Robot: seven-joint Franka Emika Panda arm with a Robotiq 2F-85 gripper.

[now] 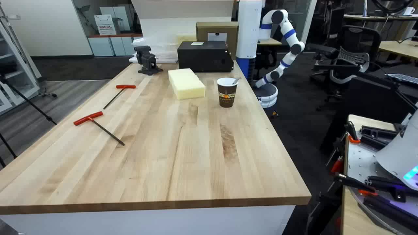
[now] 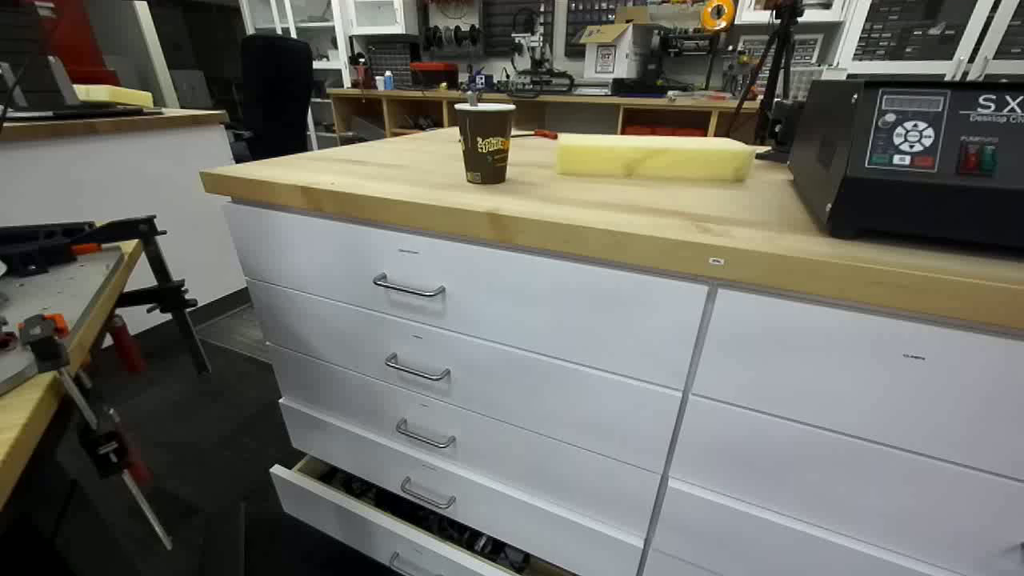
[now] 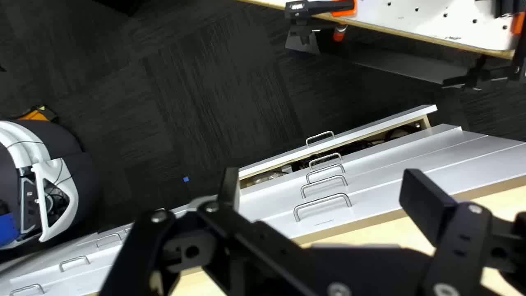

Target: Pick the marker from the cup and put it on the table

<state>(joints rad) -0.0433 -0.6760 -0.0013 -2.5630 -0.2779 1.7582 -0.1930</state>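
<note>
The marker is a thin pale grey stick that stands tilted in the cup, its top end above the rim, in both exterior views (image 1: 235,80) (image 2: 472,98). Its lower part is hidden inside the cup. The dark brown paper cup (image 1: 227,94) stands upright on the table (image 1: 183,156), near its drawer-side edge, and also shows in an exterior view (image 2: 486,148). My gripper (image 3: 326,195) shows in the wrist view with its fingers wide apart and nothing between them. It points over the table's edge and drawer fronts. Cup and marker are out of the wrist view.
A yellow block (image 1: 187,85) lies beside the cup. Two red-handled tools (image 1: 125,86) (image 1: 88,118) lie on the far side. A black machine (image 1: 205,56) and a vise (image 1: 147,60) stand at the table's end. A low drawer (image 2: 400,520) is pulled out. A side bench (image 1: 369,163) holds clamps.
</note>
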